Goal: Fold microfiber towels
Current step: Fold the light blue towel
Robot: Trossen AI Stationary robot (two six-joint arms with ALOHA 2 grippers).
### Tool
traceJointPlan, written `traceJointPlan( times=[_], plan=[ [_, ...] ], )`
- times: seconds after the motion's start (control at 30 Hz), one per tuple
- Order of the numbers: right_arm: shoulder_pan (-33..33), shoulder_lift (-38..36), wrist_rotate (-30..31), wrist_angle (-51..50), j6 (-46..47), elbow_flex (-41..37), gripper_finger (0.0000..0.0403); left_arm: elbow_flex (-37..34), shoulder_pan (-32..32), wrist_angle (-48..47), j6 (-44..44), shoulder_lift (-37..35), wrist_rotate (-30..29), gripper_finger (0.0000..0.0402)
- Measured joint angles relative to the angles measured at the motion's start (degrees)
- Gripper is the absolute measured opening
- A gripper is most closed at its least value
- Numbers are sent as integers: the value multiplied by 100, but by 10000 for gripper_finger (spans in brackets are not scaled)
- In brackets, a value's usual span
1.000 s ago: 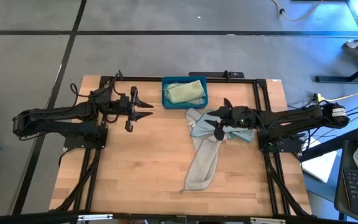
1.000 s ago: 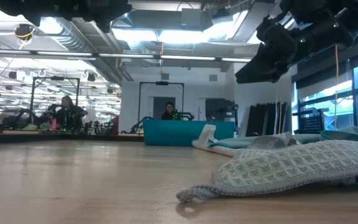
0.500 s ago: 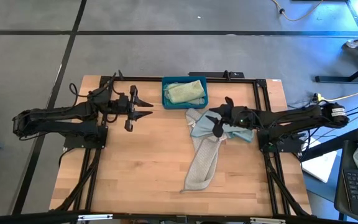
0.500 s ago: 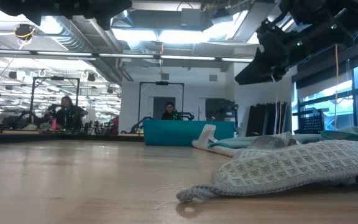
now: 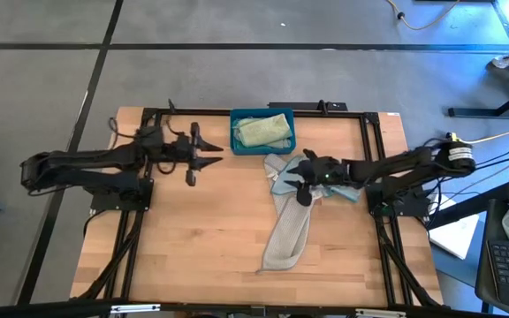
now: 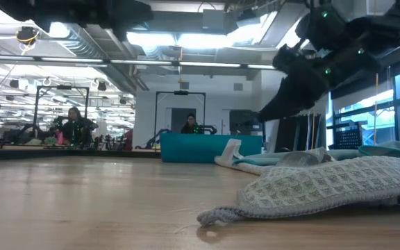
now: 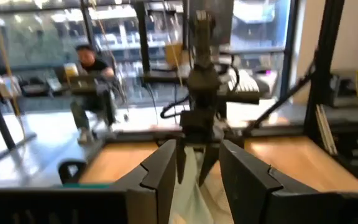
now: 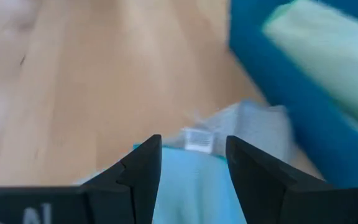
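Observation:
A long pale grey-beige towel (image 5: 286, 231) lies crumpled on the table, its near end (image 6: 269, 201) toward the front edge. It lies under a pale blue towel (image 5: 281, 184) at the pile's far end. A pale green towel (image 5: 262, 131) lies in the teal-blue bin (image 5: 236, 141). My right gripper (image 5: 300, 183) is open, tipped down just above the pile's far end; its wrist view shows the blue towel (image 8: 197, 193) and a grey towel's corner with a label (image 8: 199, 140) below the fingers. My left gripper (image 5: 212, 157) is open and empty, left of the bin.
The bin stands at the table's far edge, just beyond the pile; it also shows in the low view (image 6: 210, 148). Bare wood (image 5: 193, 238) lies left of and in front of the towels. People sit in the room beyond the table (image 6: 71, 123).
My right gripper has moved toward the table's left edge and down toward the far end of the towel pile, tipping its fingers downward. It has stayed open. My left gripper has shifted a little toward the right. The towels have not moved.

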Motion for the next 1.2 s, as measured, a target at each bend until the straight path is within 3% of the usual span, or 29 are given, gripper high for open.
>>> traceJointPlan(
  times=[0.1, 0.23, 0.33, 0.47, 0.7, 1.07, 1.2],
  plan=[
    [7, 363, -177, 74, -191, 16, 182, 0, -134, 213, 22, 563, -192, 115],
    [213, 870, -152, -130, -306, 315, 182, 0, -239, 222, 269, 1124, -1001, 117],
    [456, 1251, 24, -164, -309, 711, 182, 0, -267, 233, 323, 1384, -1278, 118],
    [711, 1749, 185, -884, -325, 1344, 182, 0, -274, 207, 191, 1614, -1272, 116],
    [794, 2515, 1299, -2013, -288, 2106, 182, 0, -419, -147, 164, 1896, -1256, 115],
    [852, 2440, 1187, -1938, 1, 2305, 182, 0, -520, -537, 174, 1896, -1313, 115],
    [851, 2536, 808, -1946, 84, 2295, 182, 0, -520, -546, 174, 1895, -1313, 115]
  ],
)
